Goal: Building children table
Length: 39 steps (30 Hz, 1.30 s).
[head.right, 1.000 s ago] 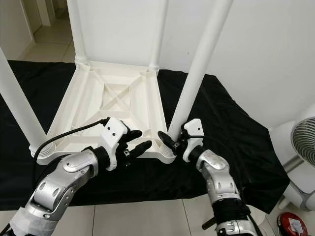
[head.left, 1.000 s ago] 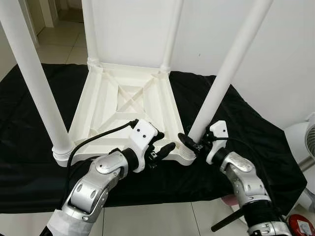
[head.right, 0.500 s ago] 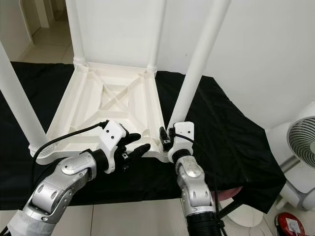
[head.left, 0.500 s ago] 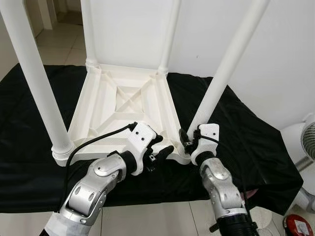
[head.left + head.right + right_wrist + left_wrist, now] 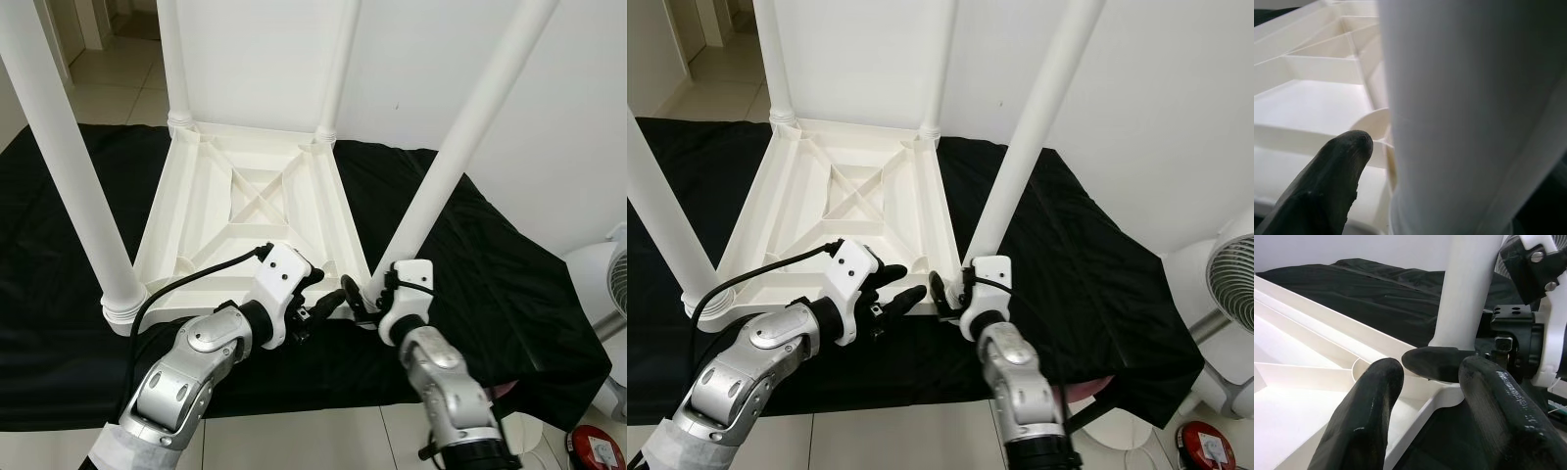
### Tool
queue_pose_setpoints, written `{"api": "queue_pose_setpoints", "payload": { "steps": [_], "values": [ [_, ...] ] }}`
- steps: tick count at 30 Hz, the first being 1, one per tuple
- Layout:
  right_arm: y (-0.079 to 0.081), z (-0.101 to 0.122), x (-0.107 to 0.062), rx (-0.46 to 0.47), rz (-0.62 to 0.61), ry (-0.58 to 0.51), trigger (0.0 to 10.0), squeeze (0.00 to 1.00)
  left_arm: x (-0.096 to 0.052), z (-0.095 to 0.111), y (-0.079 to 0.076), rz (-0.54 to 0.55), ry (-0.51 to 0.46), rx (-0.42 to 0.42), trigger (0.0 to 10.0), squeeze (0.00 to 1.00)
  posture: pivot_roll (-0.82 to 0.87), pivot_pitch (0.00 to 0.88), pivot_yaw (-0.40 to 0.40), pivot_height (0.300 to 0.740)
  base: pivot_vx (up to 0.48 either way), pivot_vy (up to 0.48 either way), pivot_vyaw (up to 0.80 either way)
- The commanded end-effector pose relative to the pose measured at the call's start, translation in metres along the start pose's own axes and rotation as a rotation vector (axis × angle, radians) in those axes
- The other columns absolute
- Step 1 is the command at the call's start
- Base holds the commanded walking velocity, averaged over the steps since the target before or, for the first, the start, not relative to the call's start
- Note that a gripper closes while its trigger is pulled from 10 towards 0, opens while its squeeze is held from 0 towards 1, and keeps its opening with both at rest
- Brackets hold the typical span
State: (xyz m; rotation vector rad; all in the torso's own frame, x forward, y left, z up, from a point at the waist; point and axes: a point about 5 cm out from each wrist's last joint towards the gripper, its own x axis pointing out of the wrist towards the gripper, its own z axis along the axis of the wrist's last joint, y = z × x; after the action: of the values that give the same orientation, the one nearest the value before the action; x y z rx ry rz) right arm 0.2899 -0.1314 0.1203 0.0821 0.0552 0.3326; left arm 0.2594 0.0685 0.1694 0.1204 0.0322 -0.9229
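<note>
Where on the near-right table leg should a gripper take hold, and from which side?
Probably low on the near-right leg, just above its socket collar in the upturned tabletop. The shaft is a round, upright tube open toward the robot, so come in level from the near side, where the right gripper sits.

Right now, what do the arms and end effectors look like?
Both arms are silver metal with rounded segmented shells. Left gripper and right gripper each have a white housing with long, glossy black fingers. A black cable loops from the left housing. The left arm's upper part has a white wrap.
</note>
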Motion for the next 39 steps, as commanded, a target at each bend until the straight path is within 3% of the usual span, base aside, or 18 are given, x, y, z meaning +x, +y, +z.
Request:
{"api": "queue_pose_setpoints", "payload": {
  "steps": [1, 2, 3, 11, 15, 29, 30, 31, 39],
  "values": [
    [-0.004, 0.001, -0.001, -0.010, 0.022, -0.014, 10.0, 1.00, 0.001, 0.003, -0.004, -0.027, -0.012, 0.014, 10.0, 0.00, 0.00, 0.000, -0.128, 0.740, 0.000, 0.000, 0.00],
    [-0.011, 0.004, -0.004, -0.048, 0.073, -0.028, 10.0, 0.89, 0.001, 0.004, -0.004, -0.027, -0.012, 0.014, 10.0, 0.00, 0.00, 0.000, -0.128, 0.740, 0.000, 0.000, 0.00],
    [-0.018, 0.008, -0.005, -0.074, 0.126, -0.034, 10.0, 0.00, 0.001, 0.004, -0.004, -0.027, -0.012, 0.016, 10.0, 0.00, 0.00, 0.000, -0.126, 0.740, 0.000, 0.000, 0.00],
    [-0.034, 0.019, -0.005, -0.131, 0.235, -0.058, 10.0, 0.00, 0.002, 0.005, -0.004, -0.030, -0.015, 0.020, 10.0, 0.00, 0.00, 0.000, -0.122, 0.740, 0.000, 0.000, 0.00],
    [-0.043, 0.022, 0.000, -0.186, 0.417, -0.016, 10.0, 0.00, 0.002, 0.005, -0.006, -0.063, -0.015, 0.024, 10.0, 0.00, 0.01, 0.000, -0.117, 0.740, 0.000, 0.000, 0.00],
    [-0.044, 0.014, 0.017, -0.199, 0.506, 0.028, 10.0, 0.00, -0.002, 0.000, -0.020, -0.183, 0.030, 0.031, 10.0, 0.00, 0.01, 0.000, -0.113, 0.740, 0.000, 0.000, 0.00],
    [-0.042, 0.013, 0.019, -0.194, 0.506, 0.024, 4.4, 0.00, -0.001, -0.001, -0.019, -0.175, 0.032, 0.025, 10.0, 0.00, 0.01, 0.000, -0.111, 0.740, 0.000, 0.000, 0.00],
    [-0.041, 0.012, 0.021, -0.188, 0.510, 0.020, 0.0, 0.00, 0.000, -0.003, -0.019, -0.166, 0.036, 0.020, 10.0, 0.00, 0.01, 0.000, -0.110, 0.740, 0.000, 0.000, 0.00],
    [-0.038, 0.007, 0.025, -0.164, 0.511, 0.016, 0.0, 0.00, 0.004, -0.013, -0.019, -0.131, 0.058, 0.008, 10.0, 0.00, 0.01, 0.000, -0.110, 0.740, 0.000, 0.000, 0.00]
  ]
}}
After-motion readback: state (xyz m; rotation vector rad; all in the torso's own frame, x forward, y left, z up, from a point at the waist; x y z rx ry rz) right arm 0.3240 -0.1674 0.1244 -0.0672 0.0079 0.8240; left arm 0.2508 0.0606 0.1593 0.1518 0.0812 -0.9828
